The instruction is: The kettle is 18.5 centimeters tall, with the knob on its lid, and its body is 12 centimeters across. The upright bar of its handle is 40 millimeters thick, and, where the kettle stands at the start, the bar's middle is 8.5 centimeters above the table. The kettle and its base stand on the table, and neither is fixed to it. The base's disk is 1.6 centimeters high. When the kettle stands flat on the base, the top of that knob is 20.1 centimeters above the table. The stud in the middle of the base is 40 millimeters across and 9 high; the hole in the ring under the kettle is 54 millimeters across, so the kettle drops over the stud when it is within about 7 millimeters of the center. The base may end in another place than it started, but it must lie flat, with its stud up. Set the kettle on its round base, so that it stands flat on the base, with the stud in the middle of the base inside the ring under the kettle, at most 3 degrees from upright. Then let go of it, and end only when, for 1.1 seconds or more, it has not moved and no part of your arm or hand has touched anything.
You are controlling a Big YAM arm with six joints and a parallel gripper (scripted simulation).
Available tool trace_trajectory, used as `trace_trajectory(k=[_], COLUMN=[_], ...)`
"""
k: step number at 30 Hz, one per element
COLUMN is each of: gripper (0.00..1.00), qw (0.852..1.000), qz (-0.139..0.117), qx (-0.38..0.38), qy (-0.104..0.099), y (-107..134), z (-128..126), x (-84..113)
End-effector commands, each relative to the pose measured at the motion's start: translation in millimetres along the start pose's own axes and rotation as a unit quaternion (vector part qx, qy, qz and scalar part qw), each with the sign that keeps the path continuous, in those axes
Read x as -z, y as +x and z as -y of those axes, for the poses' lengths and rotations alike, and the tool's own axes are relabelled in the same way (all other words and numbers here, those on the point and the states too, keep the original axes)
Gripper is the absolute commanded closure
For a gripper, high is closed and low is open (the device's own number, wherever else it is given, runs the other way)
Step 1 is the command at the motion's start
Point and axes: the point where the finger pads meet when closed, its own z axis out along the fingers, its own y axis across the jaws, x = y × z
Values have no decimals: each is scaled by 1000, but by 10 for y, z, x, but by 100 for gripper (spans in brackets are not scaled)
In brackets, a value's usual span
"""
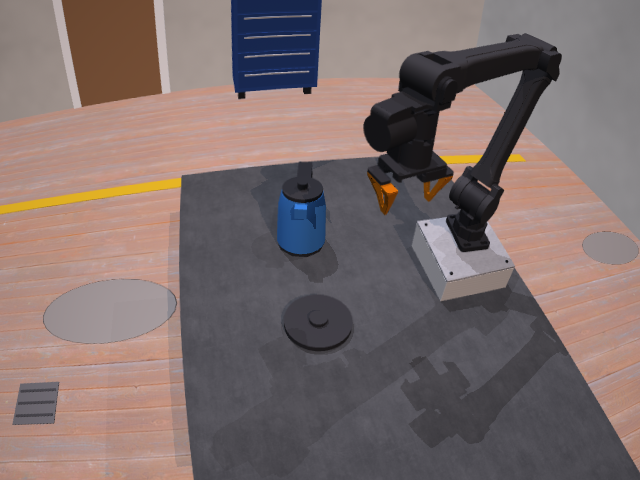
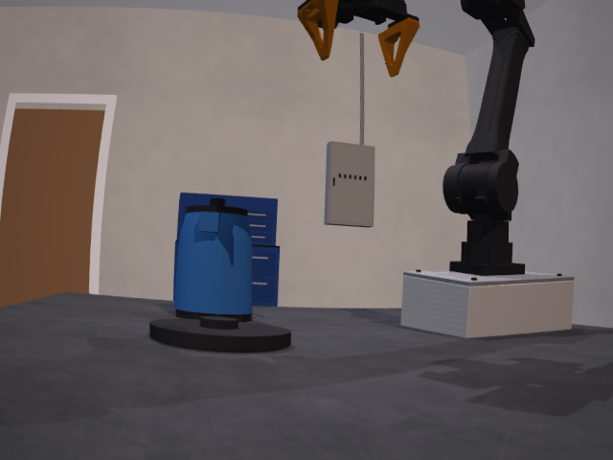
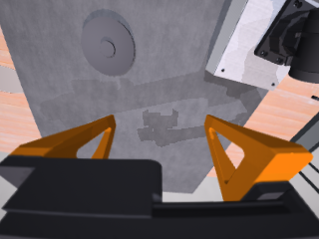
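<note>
The blue kettle (image 1: 301, 217) with a black lid and knob stands upright on the dark mat, its black handle bar on the far side. It also shows in the exterior view (image 2: 213, 260). The round black base (image 1: 317, 328) lies flat with its stud up, nearer the front of the mat and apart from the kettle; it also shows in the exterior view (image 2: 220, 333) and in the wrist view (image 3: 108, 43). My gripper (image 1: 409, 188) hangs high above the mat to the right of the kettle, open and empty, with orange fingers (image 2: 358, 41). The kettle is out of the wrist view.
The arm's grey pedestal (image 1: 462, 256) stands on the right side of the mat. A blue drawer cabinet (image 1: 275, 43) and a brown door (image 1: 112, 49) stand at the back wall. A grey wall box (image 2: 349, 183) hangs behind.
</note>
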Motion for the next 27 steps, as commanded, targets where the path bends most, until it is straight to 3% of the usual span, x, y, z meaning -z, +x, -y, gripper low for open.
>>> trace_trajectory(k=[1, 17, 18, 27], gripper=[0, 0, 26, 26], qw=[1000, 1000, 1000, 1000], qz=[-1, -1, -3, -5], qx=[0, 0, 0, -2], qy=[-4, -4, -21, -28], y=[3, 3, 16, -25], z=[-11, -11, -75, -189], x=[30, 30, 156, 210])
